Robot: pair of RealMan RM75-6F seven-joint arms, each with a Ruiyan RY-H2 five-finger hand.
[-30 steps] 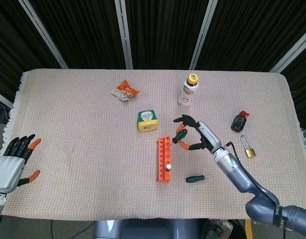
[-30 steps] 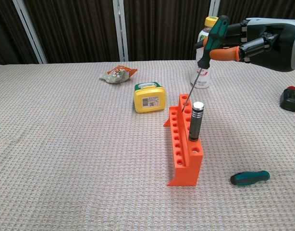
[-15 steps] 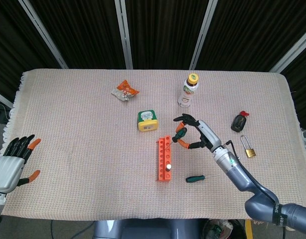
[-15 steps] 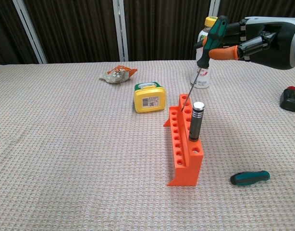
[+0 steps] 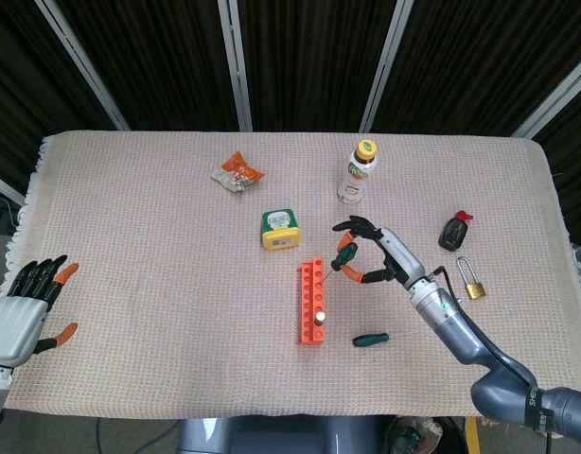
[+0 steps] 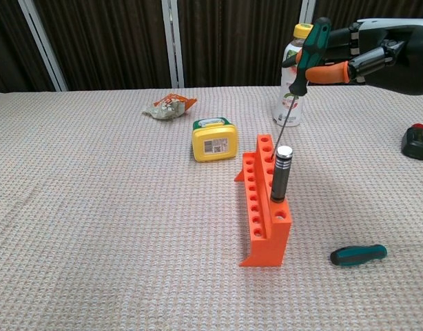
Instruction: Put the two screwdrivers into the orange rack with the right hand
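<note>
Lifted slightly, right hand [image 6: 366, 61] pinches screwdriver [image 6: 304, 62] handle, tip above orange rack [image 6: 265, 207].

Orange rack [image 6: 265, 207] upright on the desk, green-handled screwdriver [image 6: 306, 55] tilted above its far end, second screwdriver [image 6: 358, 254] lying flat right of it

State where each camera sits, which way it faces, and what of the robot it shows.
Head view: high above the near edge, looking down on the table; shows the left hand and the right hand with its arm.
Chest view: low at the near edge, looking forward and down across; only the right hand shows.
Shared: orange rack, held screwdriver.
</note>
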